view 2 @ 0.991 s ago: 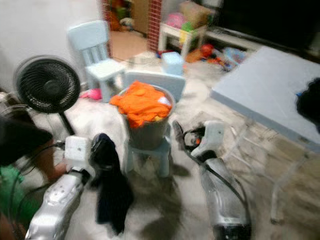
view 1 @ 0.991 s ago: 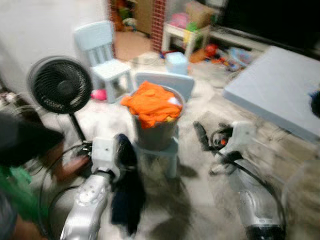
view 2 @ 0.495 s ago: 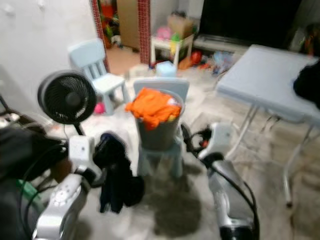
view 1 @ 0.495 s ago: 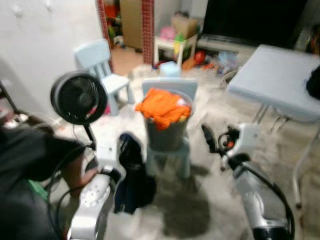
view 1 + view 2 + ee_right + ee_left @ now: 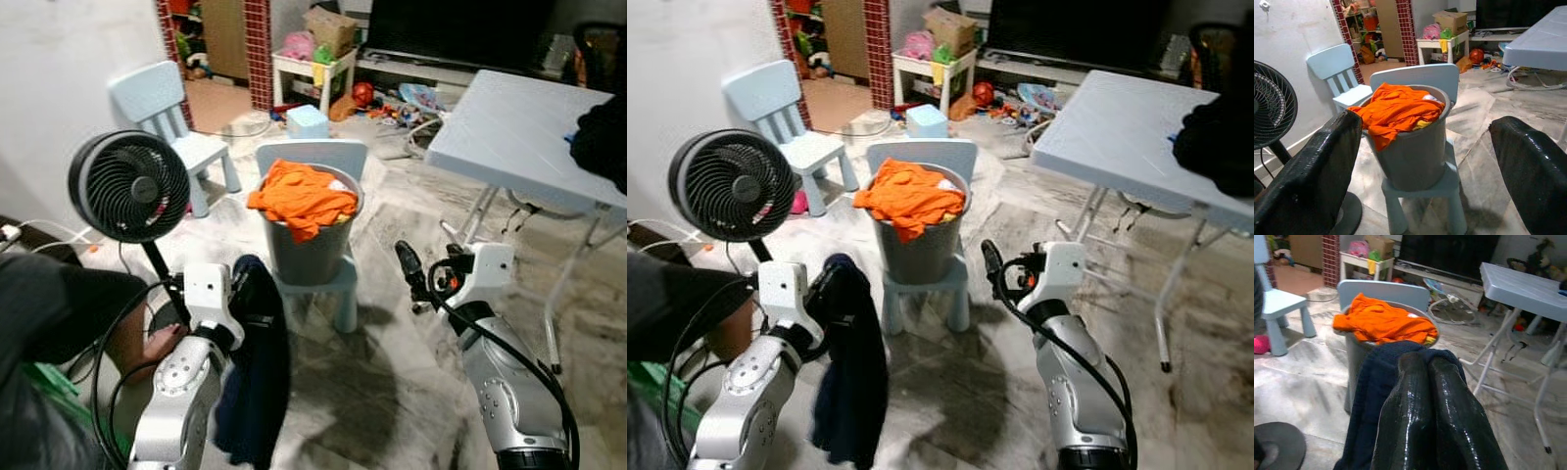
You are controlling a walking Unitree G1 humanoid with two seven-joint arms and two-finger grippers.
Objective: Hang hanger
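My left gripper point(image 5: 245, 281) is shut on a dark navy garment point(image 5: 257, 384) that droops down toward the floor at lower left. In the left wrist view the two black fingers point(image 5: 1415, 401) are pressed together with the garment point(image 5: 1371, 391) draped over and around them. My right gripper point(image 5: 415, 278) is open and holds nothing; it hovers to the right of a grey bucket point(image 5: 312, 257). The right wrist view has its gripper point(image 5: 1425, 122) spread wide and facing that bucket point(image 5: 1410, 152). Orange clothes point(image 5: 302, 196) are heaped in the bucket. I see no hanger.
The bucket stands on a pale blue child's chair point(image 5: 338, 286). A black fan point(image 5: 129, 186) stands at left, with a second small chair point(image 5: 162, 106) behind it. A folding table point(image 5: 509, 127) is at right. A person point(image 5: 54, 313) crouches at lower left, with cables nearby.
The camera has moved and the blur has cleared, so the whole scene has shifted. The left gripper still holds the dark garment; the right gripper stays open beside the bucket.
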